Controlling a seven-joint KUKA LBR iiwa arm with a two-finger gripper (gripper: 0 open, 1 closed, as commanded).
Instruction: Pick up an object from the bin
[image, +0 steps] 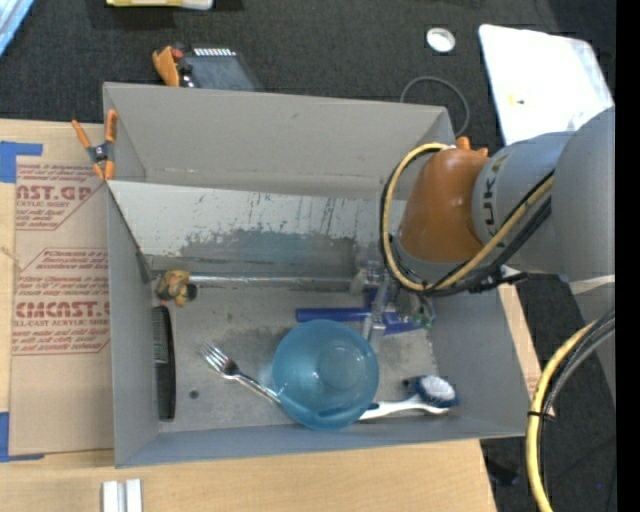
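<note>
Arm: I see the arm (530, 200) coming in over the bin's right edge, with its orange cover (445, 205) and looped cables (392, 215) hanging above the right half of the bin (128, 340).
Gripper: I have the gripper (383, 305) low over the floor, right of the middle and nearer the back wall than the front edge. I cannot tell whether it is spread or pressed together, since the wrist hides most of it.
Nearest thing: a blue bar (335, 316) lies flat on the floor, running left to right. Its right end sits directly under the gripper, and I cannot say whether the two touch.
Blue cup (325, 372): upright and mouth up, just in front of the bar, near the middle of the front edge.
Fork (228, 368): silver, lying to the left of the cup with its handle running under the cup's rim.
Toothbrush (425, 392): white with a blue-and-white head, lying toward the front right corner, its handle reaching the cup.
Comb (164, 362): black, lying along the left wall.
Small yellow-brown thing (176, 287): in the back left corner of the floor, well apart from the gripper.
</note>
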